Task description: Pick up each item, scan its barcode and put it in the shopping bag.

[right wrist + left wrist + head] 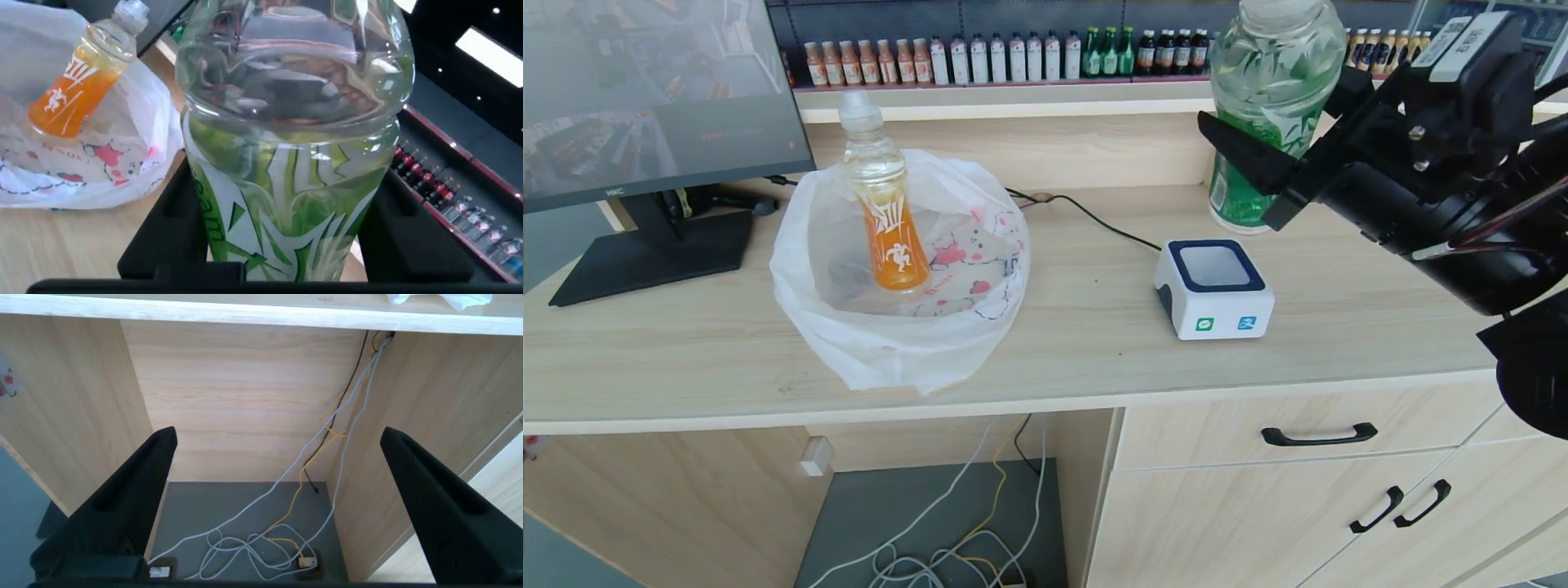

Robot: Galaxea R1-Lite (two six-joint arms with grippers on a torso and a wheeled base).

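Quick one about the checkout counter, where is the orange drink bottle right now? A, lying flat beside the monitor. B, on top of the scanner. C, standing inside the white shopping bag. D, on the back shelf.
C: the orange drink bottle stands upright inside the open white shopping bag on the counter.

Right end effector [1272, 106] clasps the green bottle [1274, 57] behind the scanner [1214, 287]; orange bottle [894, 237] stands in the bag [890, 355].

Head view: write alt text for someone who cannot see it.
The right gripper clasps a green-labelled bottle at the back of the wooden counter, behind a white scanner; an orange drink bottle stands in the white shopping bag.
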